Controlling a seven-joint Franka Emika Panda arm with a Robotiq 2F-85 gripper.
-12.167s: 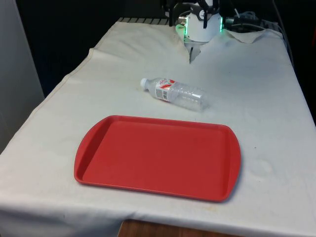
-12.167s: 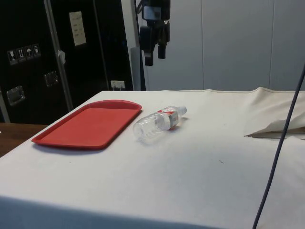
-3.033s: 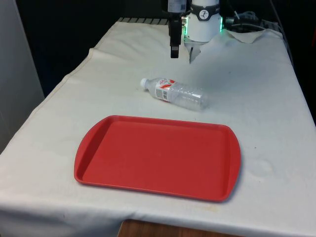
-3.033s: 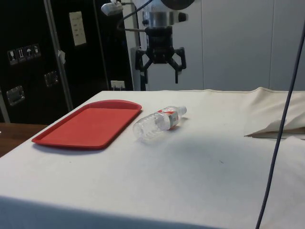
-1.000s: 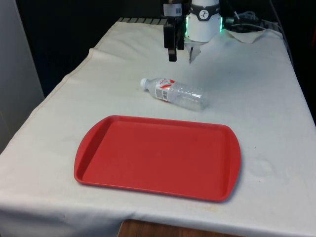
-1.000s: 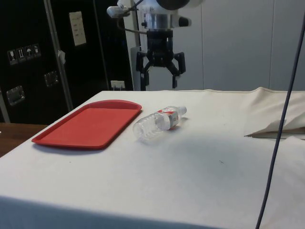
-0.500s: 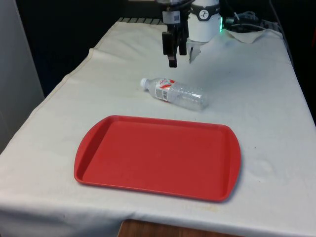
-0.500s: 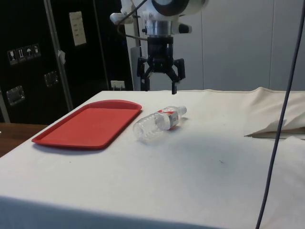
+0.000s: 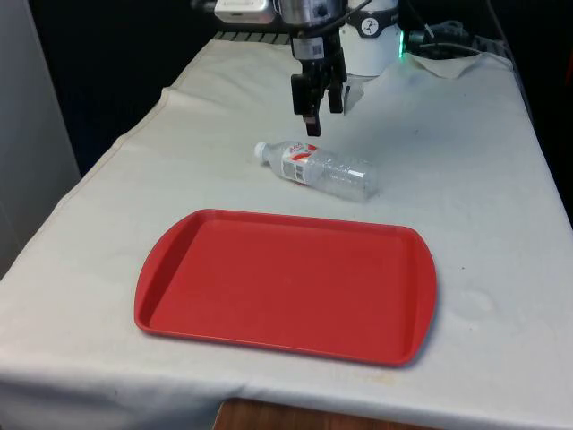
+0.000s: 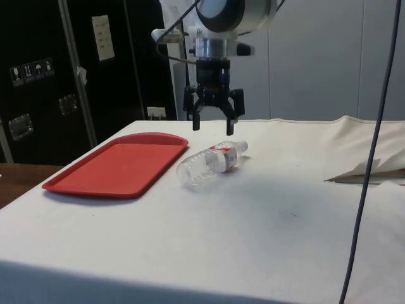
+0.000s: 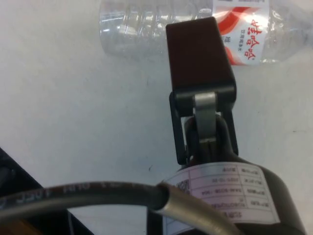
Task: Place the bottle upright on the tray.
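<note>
In the front view, my gripper (image 9: 315, 115) hangs above the table, just behind the bottle (image 9: 315, 168), and does not touch it. The bottle lies on its side on the white cloth (image 9: 483, 179), near the far edge of the red tray (image 9: 285, 285) but outside it. I count one bottle, one tray, one gripper.

In the side view, my gripper (image 10: 212, 125) has its fingers apart, with nothing between them, a little above the bottle (image 10: 209, 163). The bottle is round and clear, so I think it may roll away if I come down off its middle or one finger pushes it first.

In the wrist view, the bottle (image 11: 186, 24) lies below and beyond my finger (image 11: 198, 54). A grip near the cap might let it tilt when lifted.
</note>
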